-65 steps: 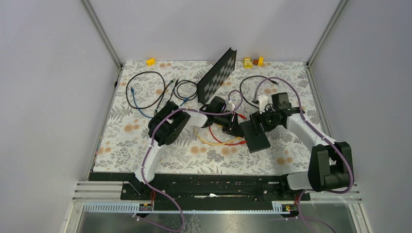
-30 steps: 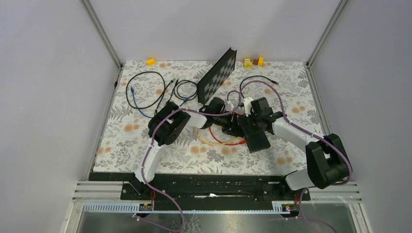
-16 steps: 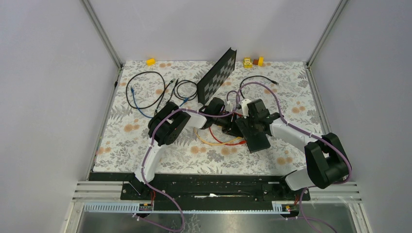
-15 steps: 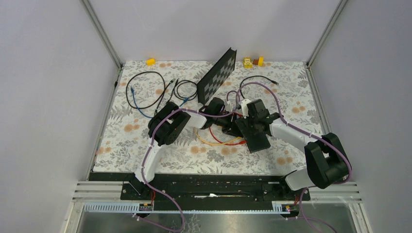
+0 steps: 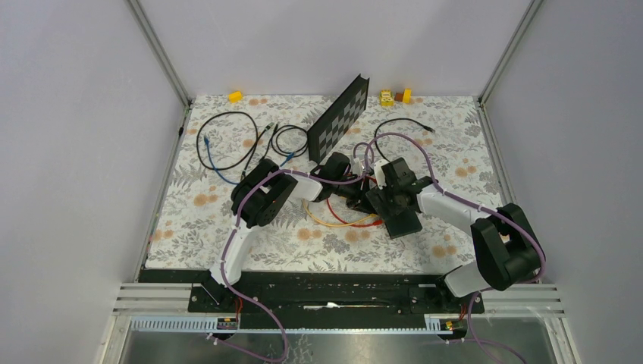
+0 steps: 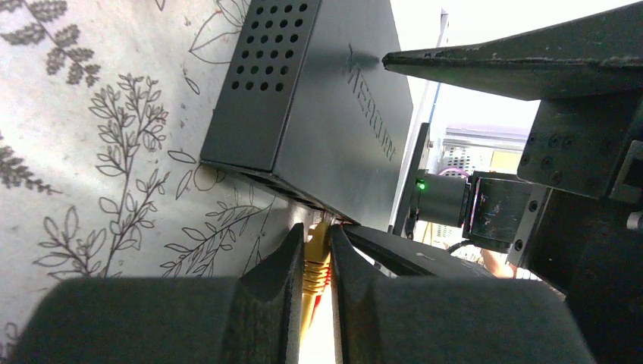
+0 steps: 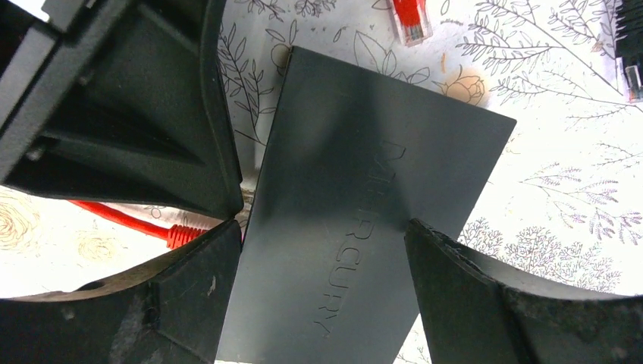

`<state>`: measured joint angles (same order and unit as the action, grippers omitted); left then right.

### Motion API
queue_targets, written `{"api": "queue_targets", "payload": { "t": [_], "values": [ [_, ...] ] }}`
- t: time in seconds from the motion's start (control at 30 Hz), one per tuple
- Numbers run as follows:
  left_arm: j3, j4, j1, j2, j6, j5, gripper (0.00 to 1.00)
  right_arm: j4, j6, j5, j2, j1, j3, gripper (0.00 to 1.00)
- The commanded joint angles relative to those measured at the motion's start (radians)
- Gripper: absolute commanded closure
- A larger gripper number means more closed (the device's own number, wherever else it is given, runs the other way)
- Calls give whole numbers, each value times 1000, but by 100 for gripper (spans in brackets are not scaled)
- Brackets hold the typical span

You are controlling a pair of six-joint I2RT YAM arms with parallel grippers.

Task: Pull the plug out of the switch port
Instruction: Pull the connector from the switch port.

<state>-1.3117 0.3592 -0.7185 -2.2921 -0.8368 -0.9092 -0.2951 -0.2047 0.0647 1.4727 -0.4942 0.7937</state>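
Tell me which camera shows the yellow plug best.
Left wrist: the yellow plug sits pinched in the left gripper at the switch edge. Top external shows only a yellow cable; the arms hide the plug. Right wrist doesn't show it.

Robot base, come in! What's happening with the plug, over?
Left fingers shut on yellow plug, not yet out of switch. Right fingers open, straddling switch. Red cable close beside.

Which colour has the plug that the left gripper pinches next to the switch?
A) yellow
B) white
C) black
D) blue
A: in the left wrist view, the left gripper is closed on a yellow plug right at the socket edge of the switch.
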Motion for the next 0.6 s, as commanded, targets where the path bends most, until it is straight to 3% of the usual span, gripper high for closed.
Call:
{"api": "queue_targets", "payload": {
  "t": [0.0, 0.57],
  "values": [
    [17, 11, 19, 3, 33, 82, 100, -54, -15, 53, 16, -13, 21, 14],
    [64, 90, 19, 10, 0, 73, 100, -51, 7, 59, 20, 38, 27, 11]
  ]
}}
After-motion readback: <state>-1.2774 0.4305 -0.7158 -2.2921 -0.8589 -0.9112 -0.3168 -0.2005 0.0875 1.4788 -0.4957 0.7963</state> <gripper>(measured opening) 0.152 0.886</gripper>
